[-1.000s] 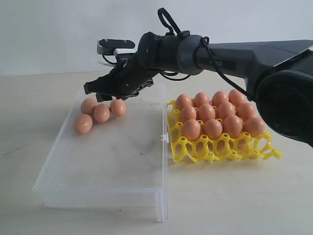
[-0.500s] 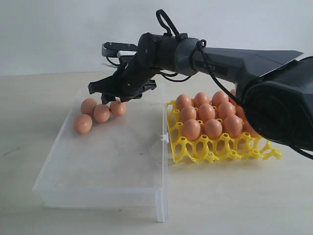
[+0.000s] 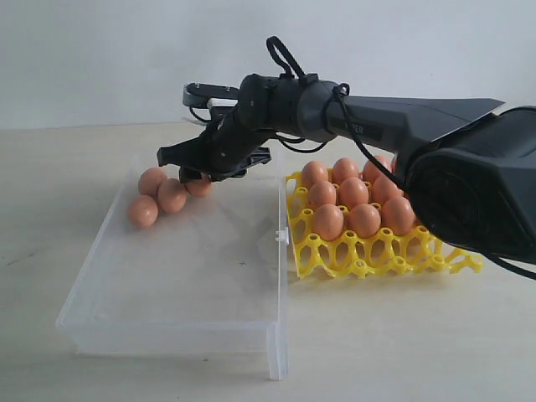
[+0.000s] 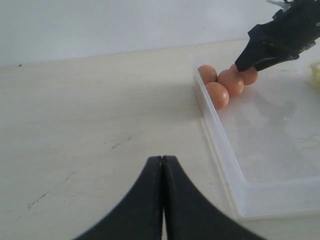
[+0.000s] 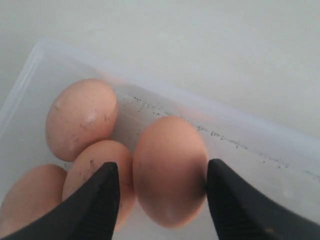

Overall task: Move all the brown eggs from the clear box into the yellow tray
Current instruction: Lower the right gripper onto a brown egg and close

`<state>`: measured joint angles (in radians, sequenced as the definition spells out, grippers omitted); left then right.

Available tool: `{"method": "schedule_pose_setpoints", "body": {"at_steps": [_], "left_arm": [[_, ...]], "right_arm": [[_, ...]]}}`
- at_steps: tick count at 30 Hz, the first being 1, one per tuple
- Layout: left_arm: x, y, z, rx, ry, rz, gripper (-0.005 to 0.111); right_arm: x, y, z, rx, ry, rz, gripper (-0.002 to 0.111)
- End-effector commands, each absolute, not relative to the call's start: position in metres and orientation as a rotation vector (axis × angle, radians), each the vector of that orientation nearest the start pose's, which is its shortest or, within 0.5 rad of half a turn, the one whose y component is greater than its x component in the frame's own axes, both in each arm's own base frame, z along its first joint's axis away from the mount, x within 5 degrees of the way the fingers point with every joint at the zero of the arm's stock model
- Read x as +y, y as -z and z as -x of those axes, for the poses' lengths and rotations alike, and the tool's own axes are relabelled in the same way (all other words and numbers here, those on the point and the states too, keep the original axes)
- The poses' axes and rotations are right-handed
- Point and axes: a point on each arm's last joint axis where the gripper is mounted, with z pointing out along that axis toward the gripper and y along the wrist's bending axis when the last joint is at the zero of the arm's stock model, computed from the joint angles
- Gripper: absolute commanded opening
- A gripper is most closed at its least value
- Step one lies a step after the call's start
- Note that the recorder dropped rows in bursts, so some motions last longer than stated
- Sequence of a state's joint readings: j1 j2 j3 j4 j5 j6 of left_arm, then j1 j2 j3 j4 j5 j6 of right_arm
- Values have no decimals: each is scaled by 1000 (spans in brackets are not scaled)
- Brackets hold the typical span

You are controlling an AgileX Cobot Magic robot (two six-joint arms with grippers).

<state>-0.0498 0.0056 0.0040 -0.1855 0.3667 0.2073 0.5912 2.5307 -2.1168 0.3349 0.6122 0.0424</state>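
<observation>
Right wrist view gives you the closest look. One brown egg [image 5: 169, 170] sits between the two black fingers [image 5: 97, 200] of your right gripper [image 5: 162, 165]. The fingers stand spread to either side of the egg and are not squeezed onto it. One finger looks level with the shell's edge, but you cannot tell whether it touches.

Three more brown eggs [image 5: 81, 117] crowd just beside that egg, pressed against one another. All four lie by the wall in one corner of the clear box [image 5: 240, 135]. In the exterior view this is the box's far left corner, and your right arm [image 3: 402, 117] reaches across the middle to get there.

The box's white clasp [image 3: 282, 237] faces the yellow tray [image 3: 360, 261], which stands just beside the box on its right. The tray holds rows of brown eggs in its cups, and your right arm hides its far side.

Your left gripper [image 4: 162, 162] hangs over the table [image 4: 75, 125] outside the box, well apart from the eggs, with its fingers pressed together.
</observation>
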Motion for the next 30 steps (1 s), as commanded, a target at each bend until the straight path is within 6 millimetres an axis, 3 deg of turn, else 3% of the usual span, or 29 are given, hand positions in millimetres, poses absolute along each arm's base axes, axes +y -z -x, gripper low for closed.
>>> {"method": "schedule_pose_setpoints", "body": {"at_steps": [1, 18, 19, 23, 30], "left_arm": [[-8, -182, -53, 1831, 72, -118, 0], [-8, -182, -53, 1831, 72, -118, 0], [-8, -182, -53, 1831, 72, -118, 0], [-8, -182, -53, 1831, 72, -118, 0], [-8, -182, -53, 1831, 72, -118, 0]], "right_arm": [[319, -129, -455, 2497, -608, 400, 51], [320, -129, -456, 2488, -620, 383, 51], [320, -129, -456, 2488, -620, 383, 49], [321, -129, -455, 2484, -624, 384, 0], [329, -131, -451, 2458, -637, 419, 1]]}}
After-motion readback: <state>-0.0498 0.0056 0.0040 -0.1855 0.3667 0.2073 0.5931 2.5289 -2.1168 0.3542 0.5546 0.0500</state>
